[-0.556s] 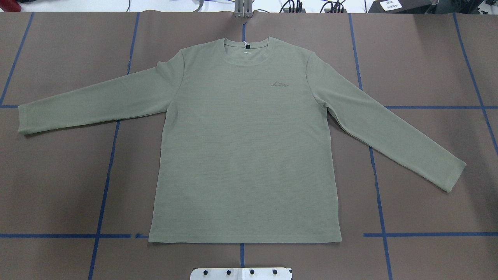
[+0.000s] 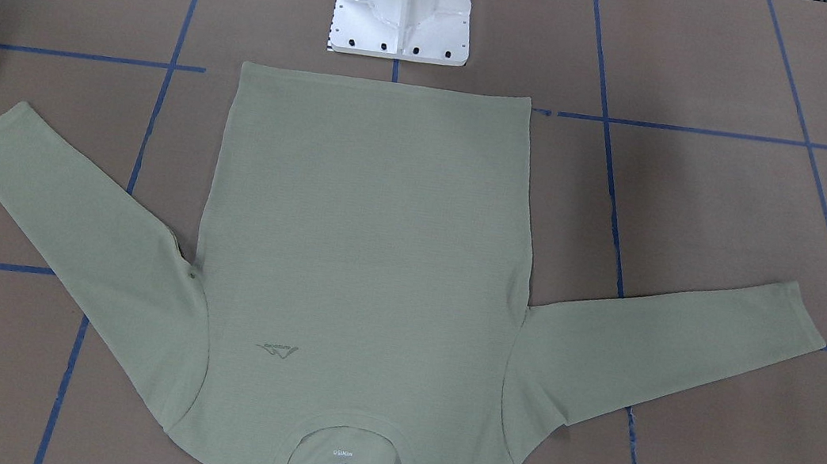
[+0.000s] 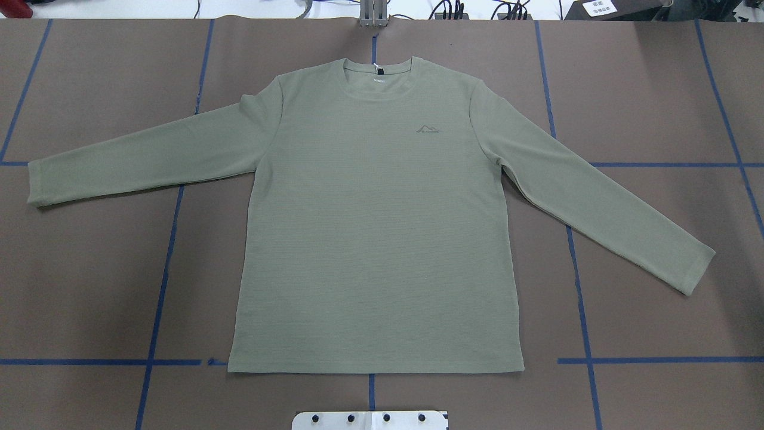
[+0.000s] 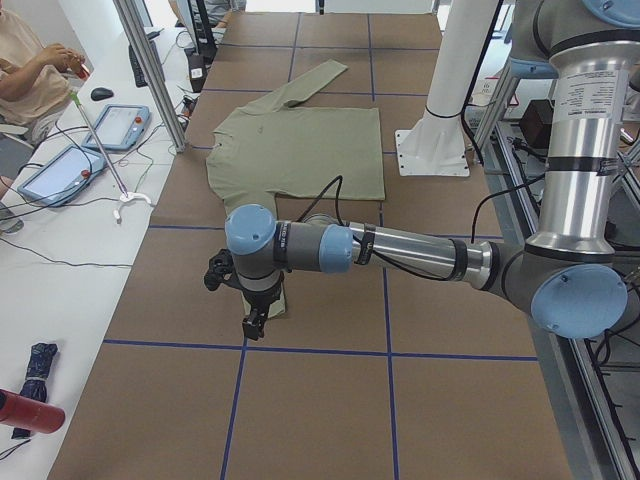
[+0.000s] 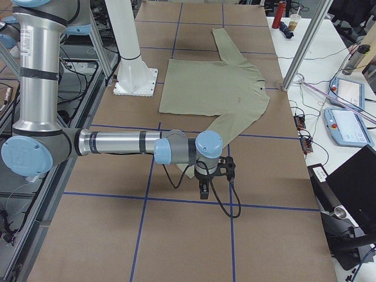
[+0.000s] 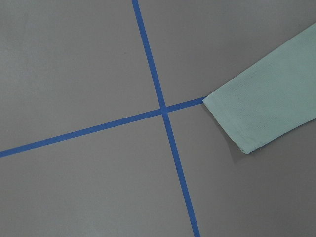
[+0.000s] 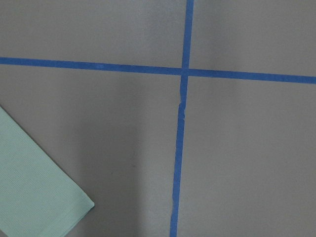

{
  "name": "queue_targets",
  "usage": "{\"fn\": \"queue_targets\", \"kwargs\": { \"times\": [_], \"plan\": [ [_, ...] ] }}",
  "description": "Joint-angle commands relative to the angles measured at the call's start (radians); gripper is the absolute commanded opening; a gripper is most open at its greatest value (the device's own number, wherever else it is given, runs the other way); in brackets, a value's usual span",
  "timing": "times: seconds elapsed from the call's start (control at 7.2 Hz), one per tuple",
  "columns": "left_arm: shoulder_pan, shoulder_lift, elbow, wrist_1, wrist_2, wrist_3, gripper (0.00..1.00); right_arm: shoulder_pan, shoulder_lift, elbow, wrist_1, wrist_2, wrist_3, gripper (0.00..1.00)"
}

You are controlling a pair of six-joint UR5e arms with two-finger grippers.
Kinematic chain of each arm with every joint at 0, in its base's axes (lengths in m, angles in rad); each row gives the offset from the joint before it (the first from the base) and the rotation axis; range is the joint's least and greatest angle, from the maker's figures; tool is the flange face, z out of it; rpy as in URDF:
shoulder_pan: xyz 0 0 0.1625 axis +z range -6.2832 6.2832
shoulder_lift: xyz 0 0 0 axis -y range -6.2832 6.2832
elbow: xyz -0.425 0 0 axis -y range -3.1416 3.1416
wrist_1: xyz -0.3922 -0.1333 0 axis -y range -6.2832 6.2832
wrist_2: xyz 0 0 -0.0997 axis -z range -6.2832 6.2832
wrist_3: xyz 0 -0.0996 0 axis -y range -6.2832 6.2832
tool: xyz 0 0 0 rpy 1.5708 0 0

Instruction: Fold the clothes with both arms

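Note:
The sage-green long-sleeved shirt (image 3: pixel 376 227) lies flat and face up on the brown table, collar away from the robot's base, both sleeves spread outward. It also shows in the front-facing view (image 2: pixel 362 257). My left gripper (image 4: pixel 255 325) hangs above the table over the end of the near sleeve in the exterior left view; I cannot tell if it is open. My right gripper (image 5: pixel 204 191) hangs by the other sleeve's end in the exterior right view; I cannot tell its state either. The left wrist view shows a sleeve cuff (image 6: pixel 266 113), and the right wrist view a cuff corner (image 7: pixel 34 187). No fingers show there.
The white base pedestal (image 2: pixel 404 15) stands just behind the shirt's hem. Blue tape lines (image 3: pixel 158 298) grid the brown table cover. A seated person (image 4: pixel 30 70), tablets (image 5: pixel 346 126) and metal posts (image 4: pixel 150 70) stand along the table's far side.

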Motion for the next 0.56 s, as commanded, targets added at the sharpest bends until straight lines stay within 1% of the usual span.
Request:
{"fn": "queue_targets", "kwargs": {
  "times": [0.0,0.14,0.42],
  "plan": [
    [0.0,0.0,-0.023,-0.009,0.002,0.001,1.0,0.0,-0.008,0.011,0.017,0.059,0.001,1.0],
    [0.001,0.0,-0.05,-0.009,0.023,-0.002,1.0,-0.002,-0.018,0.019,0.067,0.065,0.042,1.0],
    [0.003,-0.003,-0.064,-0.009,0.012,-0.017,1.0,-0.023,-0.032,0.011,0.161,0.07,0.184,1.0]
  ]
}}
